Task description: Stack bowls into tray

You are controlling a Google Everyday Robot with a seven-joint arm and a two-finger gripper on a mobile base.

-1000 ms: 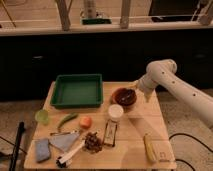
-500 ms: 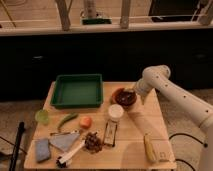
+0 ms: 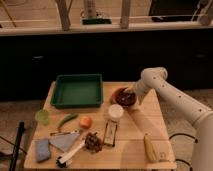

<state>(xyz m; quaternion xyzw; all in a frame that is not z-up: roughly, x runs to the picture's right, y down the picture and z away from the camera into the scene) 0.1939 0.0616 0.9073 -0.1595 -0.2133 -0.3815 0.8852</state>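
The green tray lies at the table's back left, with nothing in it. A round bowl sits just right of the tray. It looks dark brown inside with an orange-red edge on its left side. I cannot tell whether it is one bowl or two nested bowls. My gripper is at the bowl's right rim, at the end of the white arm that reaches in from the right.
A white cup stands just in front of the bowl. A light-green cup, a green vegetable, an orange, a brush, a blue sponge and a banana lie across the wooden table's front.
My gripper has moved left from beside the bowl onto its right rim. The bowl and the tray have not moved.
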